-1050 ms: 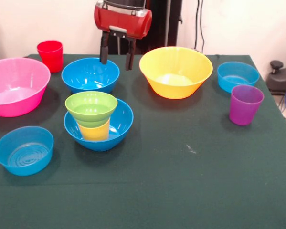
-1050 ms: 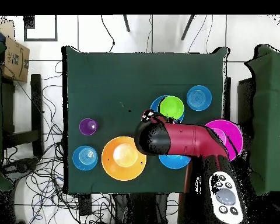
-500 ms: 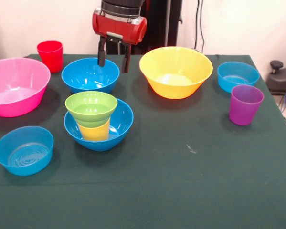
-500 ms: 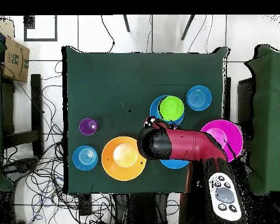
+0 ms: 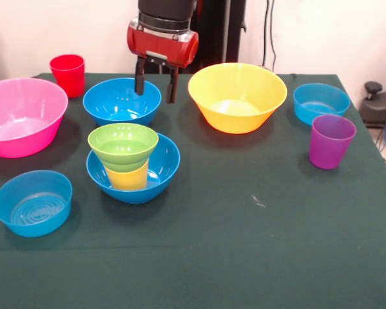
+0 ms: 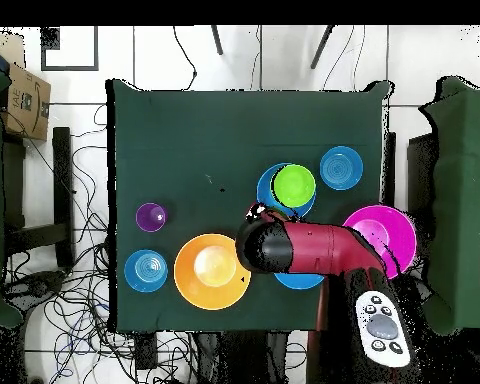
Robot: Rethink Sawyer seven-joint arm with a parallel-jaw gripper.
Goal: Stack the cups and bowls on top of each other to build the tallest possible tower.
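Note:
The tower stands at the near left: a deep blue bowl (image 5: 155, 172) holds a yellow cup (image 5: 128, 178), and a lime green bowl (image 5: 123, 145) rests on the cup. From above the green bowl (image 6: 294, 185) hides the cup. My gripper (image 5: 156, 84) hangs open and empty over the right rim of a second deep blue bowl (image 5: 118, 102), which the arm mostly hides in the overhead view. The purple cup (image 5: 331, 140) stands at the right and the red cup (image 5: 67, 74) at the far left.
A large pink bowl (image 5: 22, 116) sits at the left edge. A large yellow-orange bowl (image 5: 236, 96) is just right of the gripper. One small light-blue bowl (image 5: 321, 102) lies far right and another (image 5: 33, 201) near left. A cardboard box (image 6: 22, 98) stands beside the table.
The gripper has drifted a little back toward the robot's side above the blue bowl's rim and stays open. No cup or bowl has moved.

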